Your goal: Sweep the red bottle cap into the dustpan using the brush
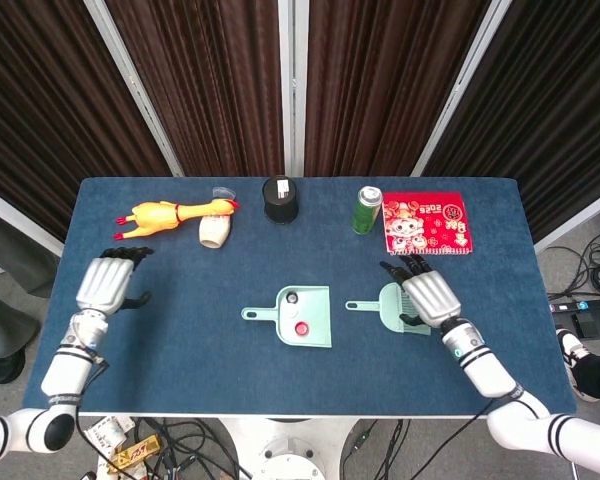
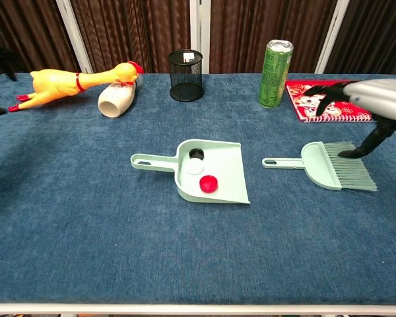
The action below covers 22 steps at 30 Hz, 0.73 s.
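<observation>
The red bottle cap lies inside the mint-green dustpan, beside a white cap and a black cap. In the head view the dustpan is at table centre with the red bottle cap in it. The matching brush lies flat on the table to the dustpan's right, handle toward it. My right hand hovers over the bristle end with fingers spread and holds nothing; from the head view, the right hand overlaps the brush. My left hand is open at the far left.
Along the back stand a yellow rubber chicken, a white bottle on its side, a black mesh cup, a green can and a red booklet. The blue table's front edge runs close below.
</observation>
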Available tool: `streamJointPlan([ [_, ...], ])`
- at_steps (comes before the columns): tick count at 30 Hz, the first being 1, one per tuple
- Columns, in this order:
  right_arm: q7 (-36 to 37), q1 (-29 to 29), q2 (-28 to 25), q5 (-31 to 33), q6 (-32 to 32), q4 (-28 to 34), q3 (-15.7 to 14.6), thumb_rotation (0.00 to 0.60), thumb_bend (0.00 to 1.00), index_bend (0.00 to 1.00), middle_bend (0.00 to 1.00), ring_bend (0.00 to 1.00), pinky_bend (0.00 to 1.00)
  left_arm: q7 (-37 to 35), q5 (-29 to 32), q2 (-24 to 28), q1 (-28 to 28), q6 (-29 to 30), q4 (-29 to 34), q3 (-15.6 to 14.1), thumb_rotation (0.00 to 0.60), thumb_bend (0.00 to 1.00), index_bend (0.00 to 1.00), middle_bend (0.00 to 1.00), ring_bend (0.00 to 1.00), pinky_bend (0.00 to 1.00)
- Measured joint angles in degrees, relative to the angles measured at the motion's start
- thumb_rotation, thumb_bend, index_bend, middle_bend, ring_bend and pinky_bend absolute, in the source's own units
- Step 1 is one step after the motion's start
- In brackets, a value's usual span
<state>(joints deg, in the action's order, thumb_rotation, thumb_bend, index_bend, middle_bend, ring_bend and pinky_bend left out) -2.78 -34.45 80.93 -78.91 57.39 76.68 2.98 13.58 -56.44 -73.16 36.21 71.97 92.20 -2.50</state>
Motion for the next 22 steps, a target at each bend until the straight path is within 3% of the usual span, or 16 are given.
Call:
streamJointPlan([
  [8,11.47,10.19,-9.05,-2.1,13.17,3.89,-1.48,0.6,0.24,0.01,0.19,0.02,0.04,-5.52,-7.0,2.82,-10.63,10.9,-2.76,-2.26,0.6,0.13,0.22,0.25,0.2,0.19],
  [14,13.39,19.15,-13.26,-2.43,22.57,7.01,-3.27,0.6,0.25,0.01,0.18,0.0,0.03,-5.58,-11.16,4.98,-18.68,18.78,-0.62,-4.06,0.6,0.13,0.22,0.25,0.19,0.18],
  [22,18.33,23.57,-14.41,-5.84,25.4,6.74,-5.45,0.6,0.25,0.01,0.18,0.0,0.0,-5.41,-14.41,4.56,-24.14,21.01,0.23,-3.98,0.6,0.13,0.22,0.25,0.19,0.14],
])
